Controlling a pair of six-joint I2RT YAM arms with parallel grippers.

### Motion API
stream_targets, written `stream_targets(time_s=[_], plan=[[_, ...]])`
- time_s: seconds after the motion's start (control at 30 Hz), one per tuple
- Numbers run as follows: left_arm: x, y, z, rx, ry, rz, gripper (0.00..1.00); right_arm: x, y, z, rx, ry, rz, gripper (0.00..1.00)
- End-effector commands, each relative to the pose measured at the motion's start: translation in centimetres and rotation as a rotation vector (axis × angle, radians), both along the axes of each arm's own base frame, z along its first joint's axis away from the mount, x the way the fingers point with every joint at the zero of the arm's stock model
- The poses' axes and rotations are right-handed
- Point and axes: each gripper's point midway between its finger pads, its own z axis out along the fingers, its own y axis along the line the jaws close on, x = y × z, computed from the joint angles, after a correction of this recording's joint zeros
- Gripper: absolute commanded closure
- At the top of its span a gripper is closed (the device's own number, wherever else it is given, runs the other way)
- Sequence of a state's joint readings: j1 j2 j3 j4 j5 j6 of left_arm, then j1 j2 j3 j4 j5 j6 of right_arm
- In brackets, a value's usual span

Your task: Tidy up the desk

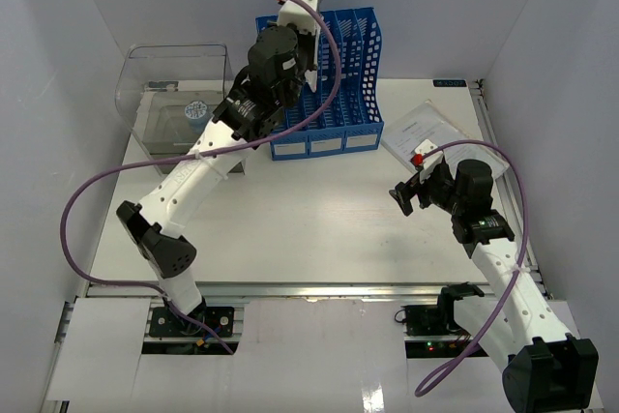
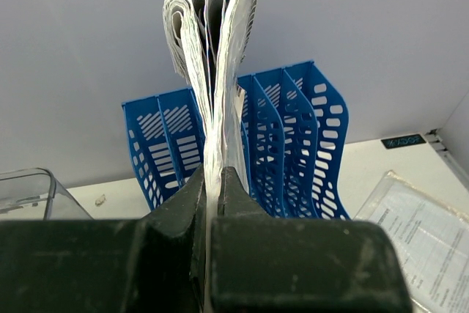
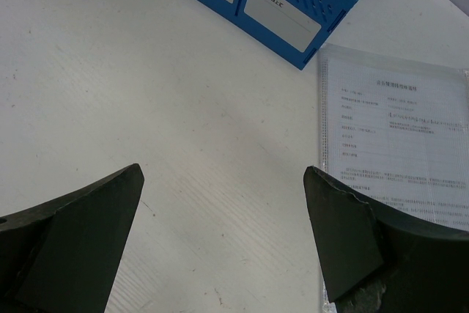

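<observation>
desk [image 1: 319, 229]: white top, biggest thing in view; most of its middle lies bare between the two arms.
file rack [image 1: 334, 103]: blue, slotted, at the far edge; dividers run front to back.
clear box [image 1: 174, 94]: far left corner, just beside the rack.
sleeved sheet [image 3: 396, 144]: flat on the desk, right of the rack, touching nothing.
paper bundle [image 2: 212, 71]: loose folded sheets, long axis across the fingers, fanned at the upper end.
left gripper [image 2: 212, 188]: clamped tight on the bundle's middle, raised over the rack's left slots.
right gripper [image 3: 223, 174]: jaws wide apart, nothing held, hovering over bare desk; sheet just to its right.
key relation: rack sits directly under and beyond the bundle; left arm is nearer. likely needs the sheets lined up with a divider gap before lowering.
</observation>
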State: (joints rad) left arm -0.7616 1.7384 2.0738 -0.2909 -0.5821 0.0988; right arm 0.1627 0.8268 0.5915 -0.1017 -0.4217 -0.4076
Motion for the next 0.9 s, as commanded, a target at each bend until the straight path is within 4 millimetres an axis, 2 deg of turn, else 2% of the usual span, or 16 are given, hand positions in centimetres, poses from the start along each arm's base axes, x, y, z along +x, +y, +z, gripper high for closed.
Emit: stream_targets(time_s=[0.0, 0.23, 0.4, 0.57, 0.77, 0.87], plan=[[0.0, 0.1, 1.9, -0.042, -0.061, 0.009, 1.0, 0.4, -0.1, 0.7, 0.009, -0.034, -0.004, 0.04], [1.5, -0.5, -1.7, -0.008, 0.0, 0.052, 1.0, 0.4, -0.1, 0.8, 0.007, -0.041, -0.006, 0.04], [1.7, -0.4, -2.1, -0.015, 0.006, 0.055, 1.0, 0.4, -0.1, 0.9, 0.008, -0.042, -0.004, 0.04], [2.1, -1.7, -3.7, -0.022, 0.048, 0.0, 1.0, 0.4, -0.1, 0.8, 0.008, -0.04, -0.005, 0.04], [4.0, -3.4, -7.3, -0.039, 0.124, -0.025, 1.0, 0.4, -0.3, 0.9, 0.008, -0.043, -0.012, 0.04], [4.9, -3.4, -8.0, -0.032, 0.133, -0.008, 1.0, 0.4, -0.4, 0.9, 0.009, -0.045, -0.014, 0.04]])
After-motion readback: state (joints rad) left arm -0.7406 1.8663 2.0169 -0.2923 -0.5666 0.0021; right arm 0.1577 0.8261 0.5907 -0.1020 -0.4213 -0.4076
